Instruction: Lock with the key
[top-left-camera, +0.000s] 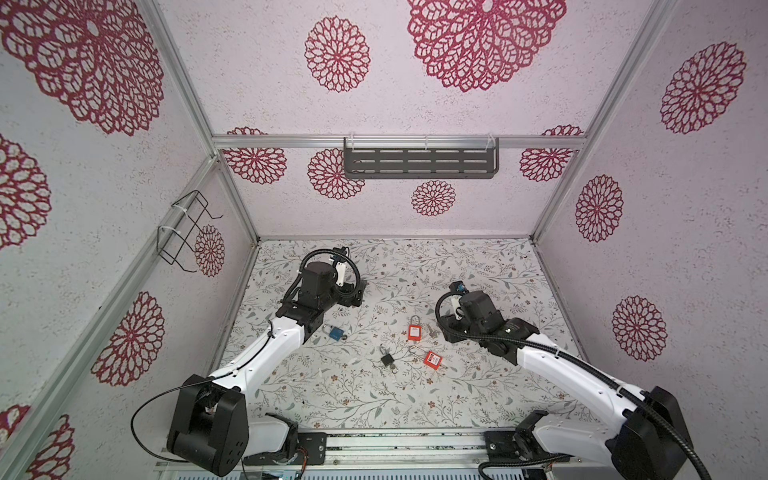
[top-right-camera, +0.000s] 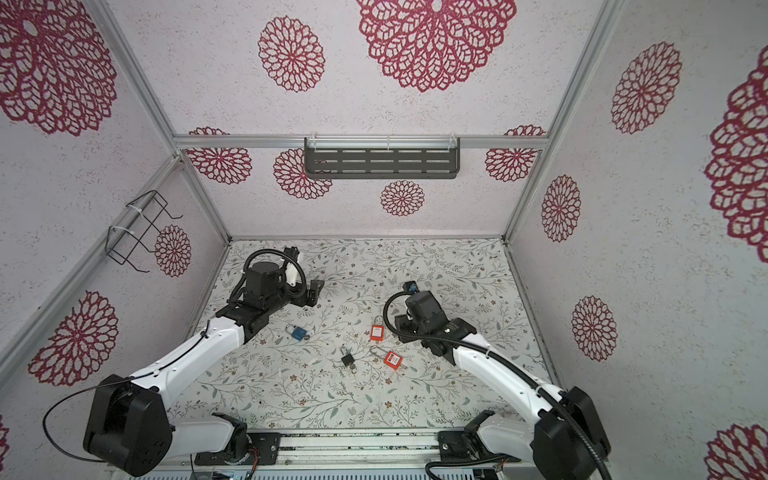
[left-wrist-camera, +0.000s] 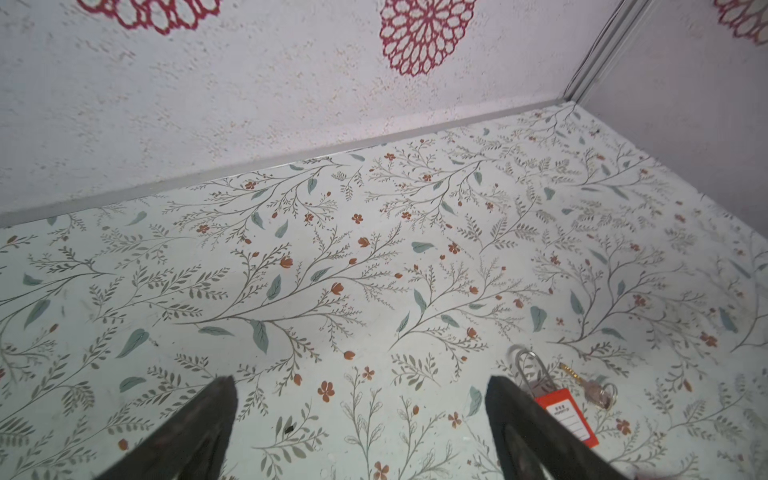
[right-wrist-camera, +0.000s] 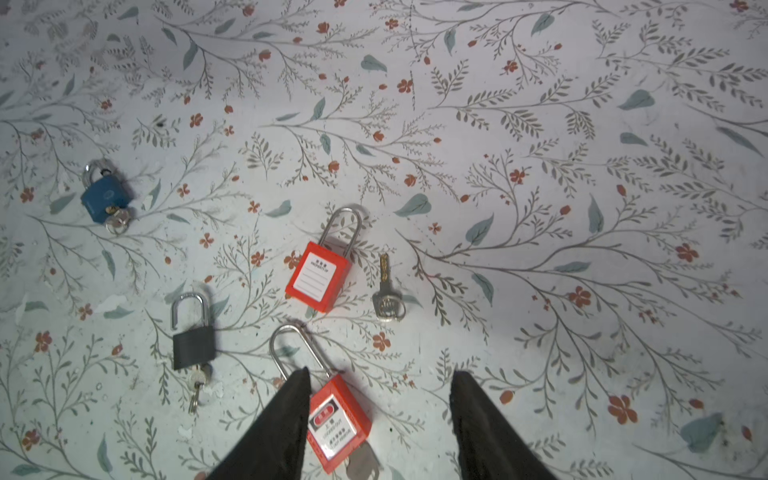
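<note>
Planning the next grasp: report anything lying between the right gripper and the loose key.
Nothing visible does. The right gripper hangs open, and the loose key lies uncovered just ahead of it, apart from the red padlock beside it.

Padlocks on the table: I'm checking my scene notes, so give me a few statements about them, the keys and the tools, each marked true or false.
1. A key sits at the base of the blue padlock. True.
2. A loose key lies beside the red padlock with the lined label, not touching it. True.
3. The left tool holds the black padlock. False: that padlock lies on the table, and the tool is open and empty.
4. The right tool is shut on a key. False: its jaws stand apart, holding nothing.
5. There is only one red padlock. False: a second red padlock lies nearby.
</note>
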